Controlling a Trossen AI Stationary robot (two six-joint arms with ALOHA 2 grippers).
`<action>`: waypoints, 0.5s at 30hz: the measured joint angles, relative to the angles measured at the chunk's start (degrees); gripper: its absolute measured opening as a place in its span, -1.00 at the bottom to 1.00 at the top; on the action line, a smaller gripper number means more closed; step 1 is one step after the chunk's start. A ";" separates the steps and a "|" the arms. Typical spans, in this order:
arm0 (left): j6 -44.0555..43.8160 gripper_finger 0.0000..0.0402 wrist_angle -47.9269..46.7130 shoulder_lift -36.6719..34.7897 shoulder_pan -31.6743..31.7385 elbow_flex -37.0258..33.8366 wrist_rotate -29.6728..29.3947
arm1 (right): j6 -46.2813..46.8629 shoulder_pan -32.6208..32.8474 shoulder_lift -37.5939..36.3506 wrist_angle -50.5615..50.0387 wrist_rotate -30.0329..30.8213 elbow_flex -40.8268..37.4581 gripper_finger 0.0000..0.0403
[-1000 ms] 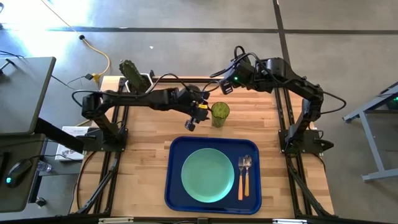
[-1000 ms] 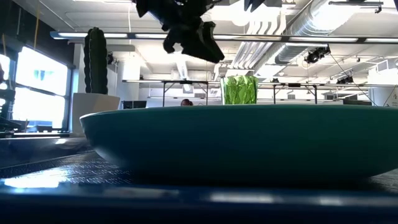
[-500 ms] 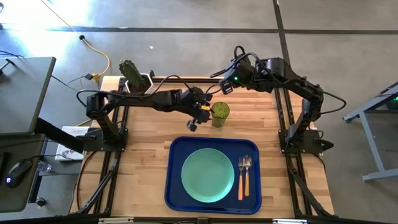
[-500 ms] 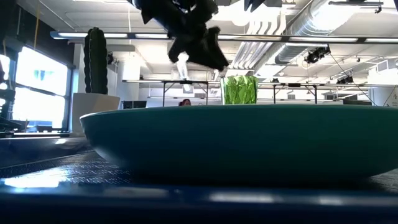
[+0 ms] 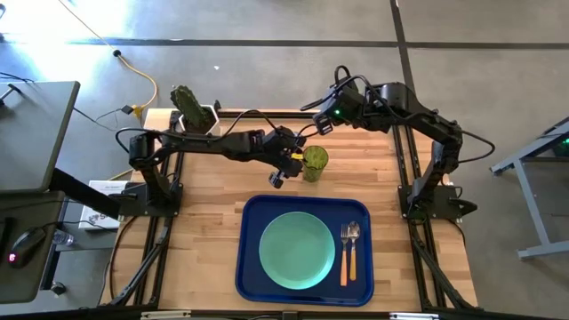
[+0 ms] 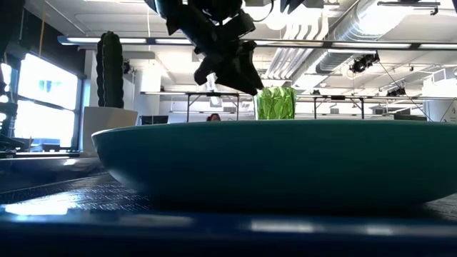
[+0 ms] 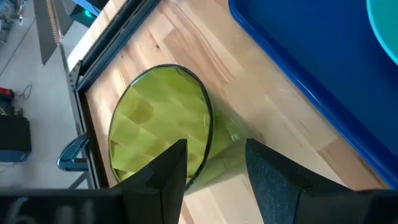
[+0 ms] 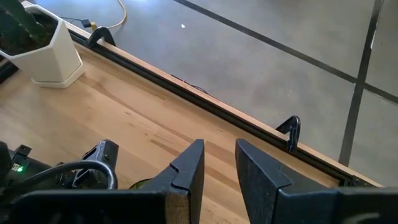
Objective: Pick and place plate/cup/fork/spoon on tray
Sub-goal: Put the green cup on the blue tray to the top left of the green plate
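One cup [image 7: 163, 127] on the table, left pincer [image 7: 214, 167] fingers apart at its rim, not clamped

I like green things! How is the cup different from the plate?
The cup is tall, see-through yellow-green glass; the plate is flat, solid mint green and much wider. The cup stands on the bare wooden table, while the plate already lies in the blue tray. Both are round.

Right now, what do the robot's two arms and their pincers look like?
Both arms are dark, jointed links with black cables looping along them. The left pincer has two dark angular fingers and small yellow and white marks near its wrist. The right pincer has similar dark, blocky fingers, with a green light glowing on that arm.
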 joint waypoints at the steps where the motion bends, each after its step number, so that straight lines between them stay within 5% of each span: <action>1: 0.00 -0.24 0.14 0.02 0.00 -0.01 -0.01 | 0.00 0.00 0.00 -0.01 0.00 0.01 -0.59; 15: 1.07 -0.24 0.32 2.98 0.73 0.01 -1.73 | -0.66 0.00 0.00 -0.01 0.02 0.01 -0.59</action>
